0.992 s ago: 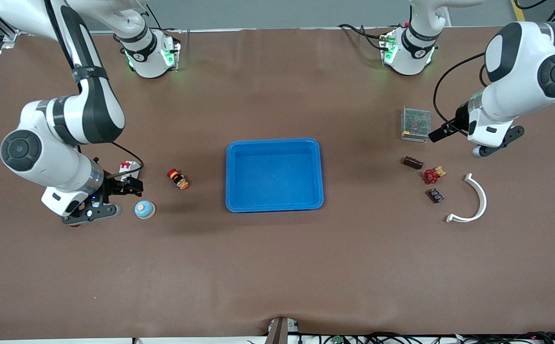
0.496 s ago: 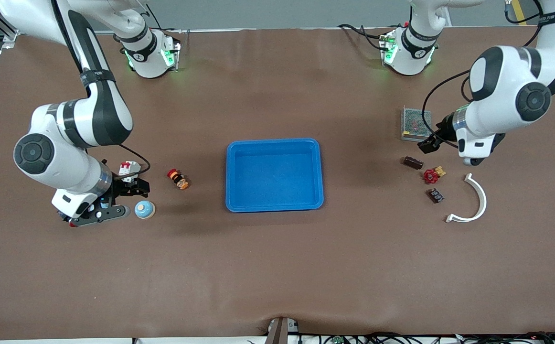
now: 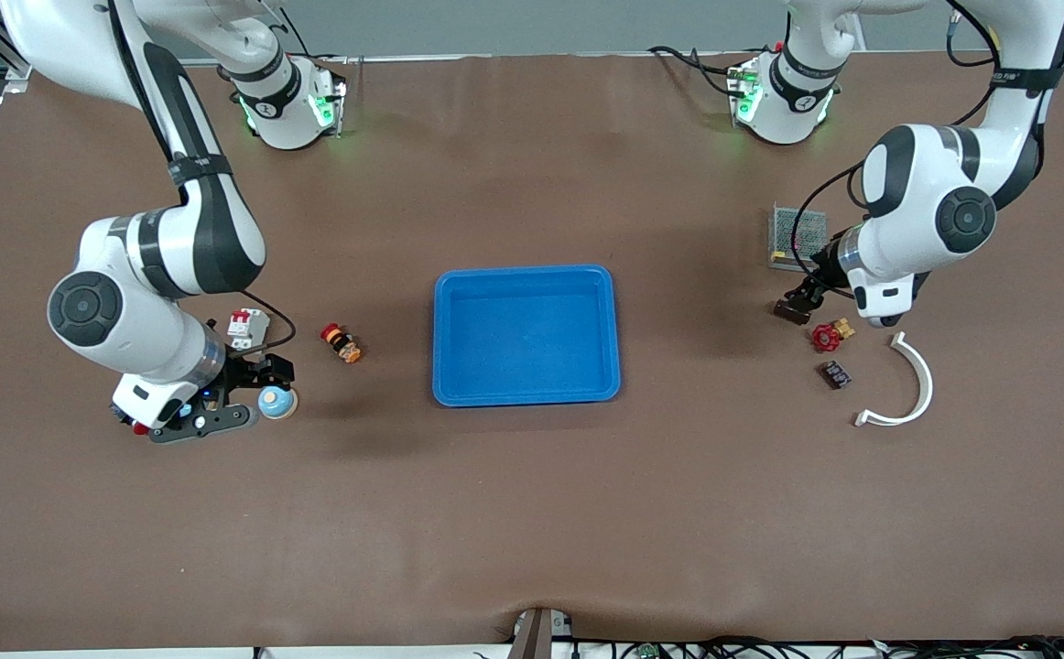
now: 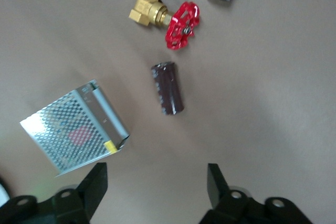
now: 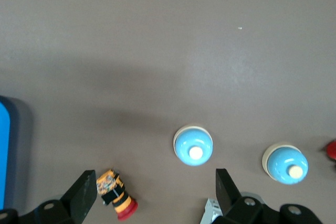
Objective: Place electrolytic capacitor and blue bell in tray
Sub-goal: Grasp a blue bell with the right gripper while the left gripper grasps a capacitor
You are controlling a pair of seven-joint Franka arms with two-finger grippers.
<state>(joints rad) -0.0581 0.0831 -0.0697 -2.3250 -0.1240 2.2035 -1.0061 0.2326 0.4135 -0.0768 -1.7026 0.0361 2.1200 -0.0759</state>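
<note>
The blue tray point(image 3: 526, 273) lies mid-table, empty. A blue bell point(image 3: 276, 403) sits toward the right arm's end, and my open right gripper point(image 3: 268, 373) hovers just over its edge. The right wrist view shows this bell point(image 5: 193, 146) ahead of the open gripper point(image 5: 155, 192), with a second blue bell point(image 5: 286, 164) beside it. A dark brown cylindrical capacitor point(image 3: 787, 314) lies toward the left arm's end. My open left gripper point(image 3: 799, 298) hovers over it. The left wrist view shows the capacitor point(image 4: 168, 87) ahead of the gripper point(image 4: 157, 187).
An orange and red push-button point(image 3: 342, 343) and a white breaker point(image 3: 245, 326) lie near the bell. A grey mesh box point(image 3: 796, 236), a red-handled brass valve point(image 3: 829, 336), another dark part point(image 3: 834, 374) and a white curved piece point(image 3: 907, 384) lie near the capacitor.
The right gripper has moved toward the tray until it reaches the bell. The left gripper has swung from beside the mesh box to over the capacitor. No object has moved.
</note>
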